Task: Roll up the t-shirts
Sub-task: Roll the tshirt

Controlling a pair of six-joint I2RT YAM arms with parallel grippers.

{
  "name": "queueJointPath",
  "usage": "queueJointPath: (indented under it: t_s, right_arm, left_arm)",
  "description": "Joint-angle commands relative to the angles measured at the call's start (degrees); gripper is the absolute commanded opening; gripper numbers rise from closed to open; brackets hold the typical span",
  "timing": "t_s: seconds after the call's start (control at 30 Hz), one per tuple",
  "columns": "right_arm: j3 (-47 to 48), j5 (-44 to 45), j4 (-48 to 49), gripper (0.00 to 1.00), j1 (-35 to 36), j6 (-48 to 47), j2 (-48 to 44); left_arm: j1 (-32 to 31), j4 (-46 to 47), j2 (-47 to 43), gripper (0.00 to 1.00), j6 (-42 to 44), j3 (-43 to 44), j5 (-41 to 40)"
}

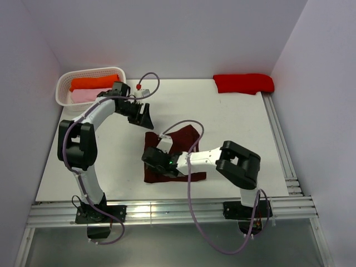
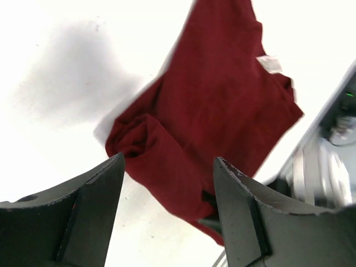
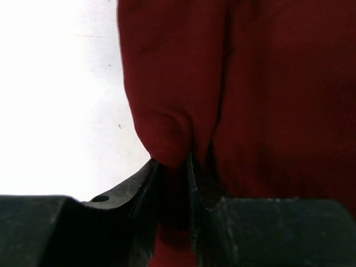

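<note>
right wrist: right end effector [image 3: 173, 167] pinches soft maroon t-shirt [image 3: 267, 100], left end effector [image 2: 168, 161] wide.

Right wrist view: maroon shirt [image 3: 267, 83] runs off the top and right edges, so its outline cannot be made out. One fold drops between the fingers [image 3: 130, 189] of the right gripper [image 3: 175, 167] and is lost in the dark gap; depth cannot be told.

Left wrist view: shirt cut by the top edge, its near end behind one finger of the left gripper [image 2: 169, 161]. White tag [image 2: 270, 63] too blurred to read. Right arm [image 2: 334, 139] blurred and cut off at the right edge.

Top view: right gripper's fingertips hidden under its own body. Orange shirt [image 1: 94, 82] and pink shirt [image 1: 83, 95] partly hidden by the basket [image 1: 92, 71] wall.
</note>
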Motion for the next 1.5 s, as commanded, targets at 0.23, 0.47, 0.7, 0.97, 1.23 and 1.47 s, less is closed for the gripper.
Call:
queueJointPath:
  t_s: [0.23, 0.47, 0.7, 0.97, 1.23, 1.47]
  right_arm:
    - [-25.37, -17.01, 41.42, 0.27, -6.26, 10.08, -6.07]
    - [-31.18, -22.55, 58.83, 0.26, -8.37, 15.89, -1.06]
    - [-31.89, -25.89, 70.08, 0.26, -8.9, 18.88, 4.65]
    - [-30.92, -27.57, 72.65, 0.25, -9.16, 19.94, 7.56]
    - [-24.08, -19.85, 41.58, 0.43, -6.97, 10.64, -0.87]
    - [-10.3, -10.09, 7.77, 0.57, -1.96, 7.46, -3.69]
  left_arm:
    - [2.89, -3.73, 0.96, 0.72, 6.94, -4.32, 11.87]
    - [2.71, 0.66, 3.41, 0.72, 6.86, -9.42, 11.7]
    - [2.54, 6.9, 5.97, 0.73, 3.88, -11.97, 11.87]
    - [2.27, 10.16, 4.74, 0.59, -0.69, -12.59, 6.35]
    - [0.34, 9.46, -0.7, 0.17, -3.16, -11.63, -6.75]
    - [-2.29, 8.58, -2.38, 0.14, -2.99, -11.19, -12.73]
